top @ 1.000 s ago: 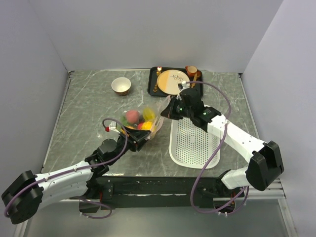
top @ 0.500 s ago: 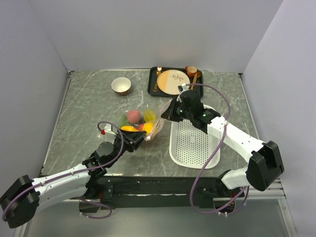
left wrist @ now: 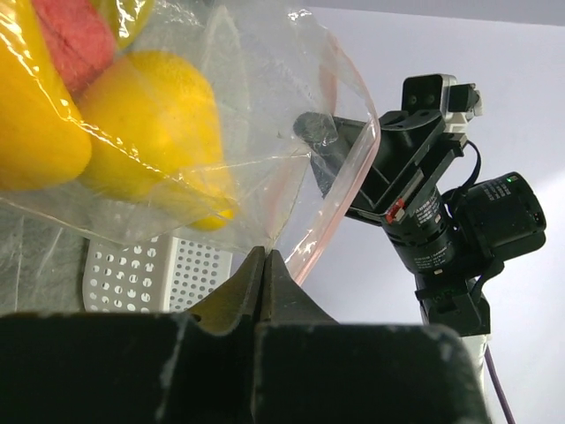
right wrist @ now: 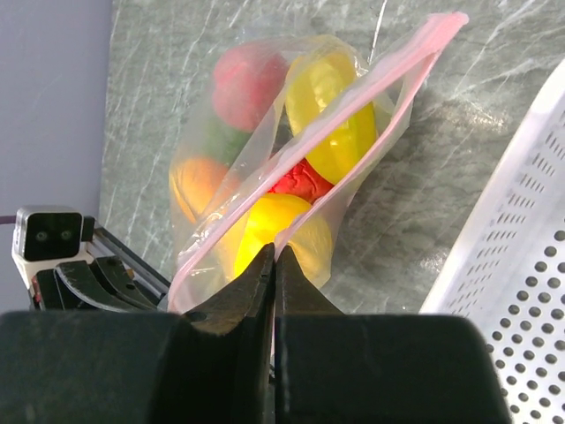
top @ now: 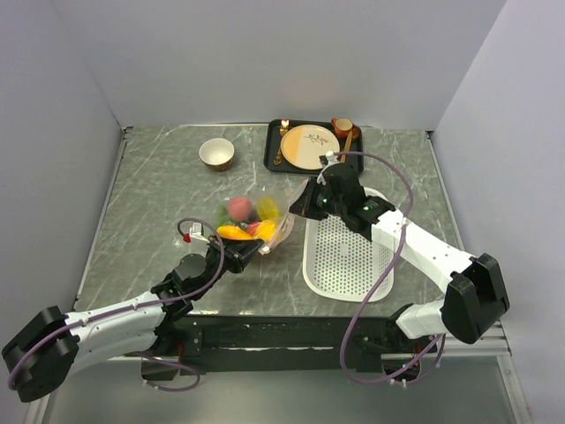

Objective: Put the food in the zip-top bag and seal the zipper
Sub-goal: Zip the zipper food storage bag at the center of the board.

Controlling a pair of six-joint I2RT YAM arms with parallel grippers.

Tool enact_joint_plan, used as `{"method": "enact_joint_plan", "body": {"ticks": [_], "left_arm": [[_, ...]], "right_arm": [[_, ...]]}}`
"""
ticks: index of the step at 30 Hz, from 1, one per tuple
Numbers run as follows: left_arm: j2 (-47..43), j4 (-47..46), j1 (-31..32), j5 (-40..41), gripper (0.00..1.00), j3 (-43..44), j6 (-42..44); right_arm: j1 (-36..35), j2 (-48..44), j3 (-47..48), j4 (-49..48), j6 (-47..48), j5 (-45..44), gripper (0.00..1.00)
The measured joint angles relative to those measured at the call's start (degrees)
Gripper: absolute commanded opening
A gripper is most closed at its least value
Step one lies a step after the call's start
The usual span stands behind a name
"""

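The clear, crinkly plastic zip-top bag (top: pixel 281 199) sat between the two arms above the grey marbled table (top: pixel 150 203), already stuffed with the small toy fruits (right wrist: pixel 322 97): red, yellow, orange and something green behind. Whether it rested or hung slightly lifted I could not tell. The left claw (left wrist: pixel 263 258) was clenched on the near corner of the film, and the right claw (right wrist: pixel 274 252) was pinched tight on the pale pink zipper strip (right wrist: pixel 397 62). To my eye they gripped one corner and the middle of one lip to pull the mouth open. The two pink lips gaped apart, so the sealing was not yet done. The white perforated plastic basket (top: pixel 344 252) lay just beside the bag. I could read no brand or lettering; a small red tag (left wrist: pixel 395 210) on the right claw's body and the scribble on the cream plate (top: pixel 309 146) were too small to make out
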State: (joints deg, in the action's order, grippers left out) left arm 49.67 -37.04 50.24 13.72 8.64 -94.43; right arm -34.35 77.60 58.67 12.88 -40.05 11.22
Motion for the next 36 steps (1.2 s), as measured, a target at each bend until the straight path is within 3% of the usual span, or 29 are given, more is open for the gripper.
{"method": "enact_joint_plan", "body": {"ticks": [6, 13, 16, 23, 36], "left_arm": [[0.04, -0.02, 0.00, -0.31, 0.01, -0.02, 0.13], [-1.73, 0.48, 0.00, -0.28, 0.01, -0.02, 1.77], [-3.06, 0.79, 0.00, -0.24, 0.01, -0.02, 2.71], [-3.65, 1.81, 0.00, -0.26, 0.01, -0.02, 4.81], [-1.05, 1.11, 0.00, -0.42, 0.01, -0.02, 5.84]], "right_arm": [[0.00, -3.69, -1.44, 1.62, -1.20, -2.40, 0.67], [-0.33, -24.15, -11.69, 1.09, -7.15, -4.11, 0.67], [-2.75, -27.50, -16.41, -1.07, -11.23, -2.36, 0.65], [-13.55, -21.57, -19.80, -6.51, -18.73, -1.01, 0.60], [-17.94, -14.86, -19.37, -13.44, -22.12, -1.99, 0.55]]}}
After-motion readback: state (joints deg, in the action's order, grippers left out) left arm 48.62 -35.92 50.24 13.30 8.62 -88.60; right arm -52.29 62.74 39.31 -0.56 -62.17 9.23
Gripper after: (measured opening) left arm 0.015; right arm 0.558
